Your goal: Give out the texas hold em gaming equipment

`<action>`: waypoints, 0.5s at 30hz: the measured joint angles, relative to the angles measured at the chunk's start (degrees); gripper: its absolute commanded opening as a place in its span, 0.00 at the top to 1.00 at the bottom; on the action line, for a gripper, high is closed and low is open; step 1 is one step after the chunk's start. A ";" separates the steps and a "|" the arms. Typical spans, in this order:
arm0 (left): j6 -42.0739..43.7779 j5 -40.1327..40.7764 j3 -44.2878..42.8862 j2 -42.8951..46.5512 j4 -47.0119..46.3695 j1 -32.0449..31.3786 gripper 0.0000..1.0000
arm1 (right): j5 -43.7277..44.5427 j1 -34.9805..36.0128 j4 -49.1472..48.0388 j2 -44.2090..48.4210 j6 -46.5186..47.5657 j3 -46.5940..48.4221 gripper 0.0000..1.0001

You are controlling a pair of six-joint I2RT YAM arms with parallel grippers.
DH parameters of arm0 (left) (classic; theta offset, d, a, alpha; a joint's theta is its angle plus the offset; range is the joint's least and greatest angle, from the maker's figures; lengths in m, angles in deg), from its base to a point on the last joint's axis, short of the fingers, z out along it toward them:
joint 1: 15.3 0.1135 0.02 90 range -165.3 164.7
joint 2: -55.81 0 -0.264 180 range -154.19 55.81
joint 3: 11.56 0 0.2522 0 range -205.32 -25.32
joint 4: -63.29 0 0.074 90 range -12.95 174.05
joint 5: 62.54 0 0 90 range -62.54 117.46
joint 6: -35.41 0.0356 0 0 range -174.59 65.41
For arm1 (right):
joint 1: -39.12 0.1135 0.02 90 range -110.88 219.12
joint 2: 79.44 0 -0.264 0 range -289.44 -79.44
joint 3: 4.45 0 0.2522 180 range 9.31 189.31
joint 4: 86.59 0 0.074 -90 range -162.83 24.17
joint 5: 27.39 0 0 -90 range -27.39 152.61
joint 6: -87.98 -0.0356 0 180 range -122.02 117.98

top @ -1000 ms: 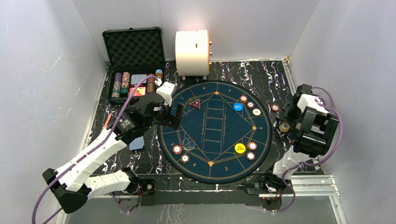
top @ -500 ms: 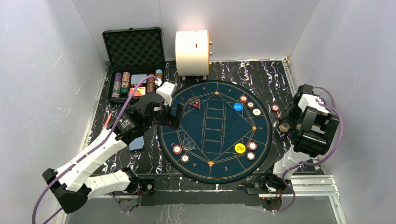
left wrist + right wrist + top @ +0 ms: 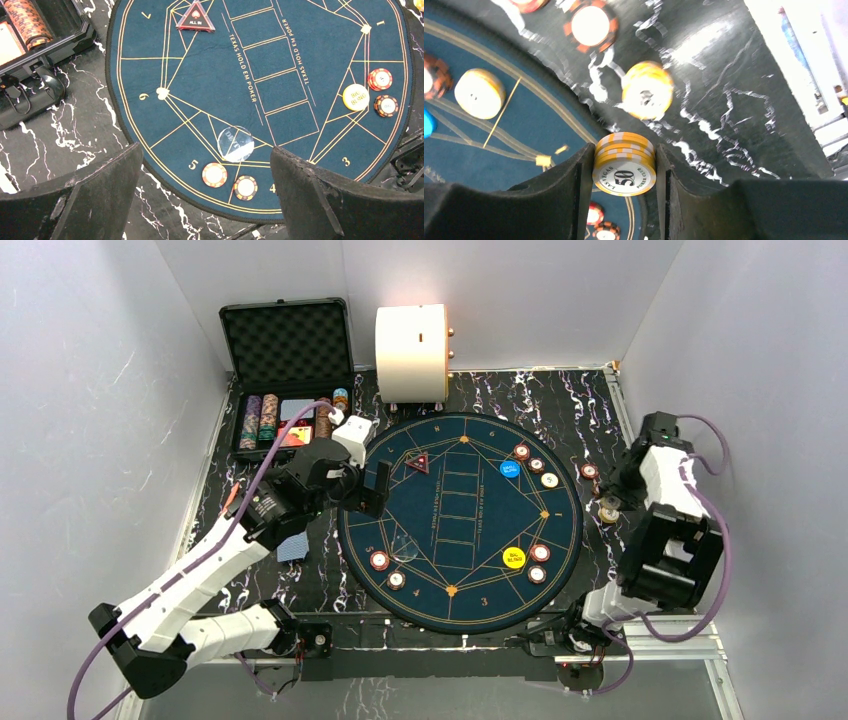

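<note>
Here the right gripper (image 3: pixel 624 165) pinches a short stack of yellow 50 chips (image 3: pixel 625 176) by its rim, above the marble tabletop (image 3: pixel 734 90) just off the poker mat (image 3: pixel 470 575). Keep it level and set it down before releasing. The left gripper (image 3: pixel 205 152) gapes wide, empty.

A red triangular marker (image 3: pixel 417 463) reading ALL IN lies flat near the far-left edge of the round blue mat (image 3: pixel 470 530). Toward the far-right edge sits a blue button (image 3: pixel 509 469), with a far pair of red-and-white chips (image 3: pixel 521 452) and a cream chip (image 3: pixel 549 480) just beside it. A yellow button (image 3: pixel 513 558) lies by the near-right edge, next to a right pair of chips (image 3: pixel 540 553). A left pair of chips (image 3: pixel 214 174) lies at the near-left edge. Off the mat's right edge, a red-and-white chip (image 3: pixel 589 471) and a black-and-orange chip with a white centre rest on the black tabletop (image 3: pixel 500 400). There too, a yellow-and-white chip stack (image 3: pixel 625 170) marked 50 sits pinched between the fingers of the right gripper (image 3: pixel 624 165), and a second yellow stack (image 3: pixel 647 90), blurred, lies nearby.
</note>
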 measured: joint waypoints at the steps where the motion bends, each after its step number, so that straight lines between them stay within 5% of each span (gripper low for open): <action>1: -0.31 -0.09 -0.17 0.15 0.44 0.00 0.02 | 0.37 1.44 0.57 1.22 -0.92 -0.24 0.73; 15: -4.90 -1.62 -2.54 3.87 3.65 0.07 0.02 | -0.72 43.30 8.74 17.11 -17.94 -12.59 0.73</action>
